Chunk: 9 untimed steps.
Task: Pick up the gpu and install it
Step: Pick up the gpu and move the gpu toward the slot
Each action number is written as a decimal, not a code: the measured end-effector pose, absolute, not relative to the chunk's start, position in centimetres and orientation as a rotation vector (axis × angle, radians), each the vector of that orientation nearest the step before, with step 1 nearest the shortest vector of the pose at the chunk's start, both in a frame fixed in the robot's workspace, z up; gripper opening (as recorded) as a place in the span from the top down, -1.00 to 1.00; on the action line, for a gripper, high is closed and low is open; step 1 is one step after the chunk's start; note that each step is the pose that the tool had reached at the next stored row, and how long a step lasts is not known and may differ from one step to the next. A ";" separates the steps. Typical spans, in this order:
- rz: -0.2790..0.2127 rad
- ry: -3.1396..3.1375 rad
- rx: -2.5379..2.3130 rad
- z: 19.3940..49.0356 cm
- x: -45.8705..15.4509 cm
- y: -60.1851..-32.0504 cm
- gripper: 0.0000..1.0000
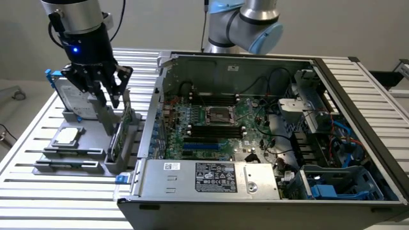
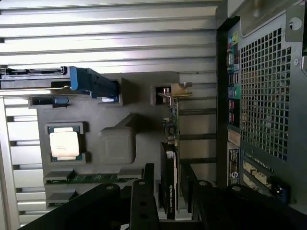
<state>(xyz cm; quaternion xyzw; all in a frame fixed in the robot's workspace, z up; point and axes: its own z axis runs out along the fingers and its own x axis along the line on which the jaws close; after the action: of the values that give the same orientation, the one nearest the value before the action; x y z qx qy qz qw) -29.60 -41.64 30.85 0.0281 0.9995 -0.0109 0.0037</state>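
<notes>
- Gripper (image 1: pixel 110 101): jaws part open, nothing held, positioned over the upper edge of the gpu (image 1: pixel 119 138).
- gpu: standing on edge in the grey holder (image 1: pixel 64 167), just beside the open computer case (image 1: pixel 161 91), on the exterior view's left.

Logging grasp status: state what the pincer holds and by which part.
Nothing held. The open pincer straddles the gpu at its top edge; it stands in the holder.
</notes>
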 end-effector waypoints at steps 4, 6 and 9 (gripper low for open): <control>-0.034 3.130 0.095 30.1 -29.6 -42.5 0.28; -0.034 3.130 0.095 29.8 -29.6 -42.9 0.28; -0.034 3.130 0.096 29.2 -29.6 -43.4 0.28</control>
<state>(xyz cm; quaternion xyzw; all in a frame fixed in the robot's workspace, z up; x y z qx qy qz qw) -29.55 -43.39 29.21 0.0305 0.9995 -0.0108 0.0050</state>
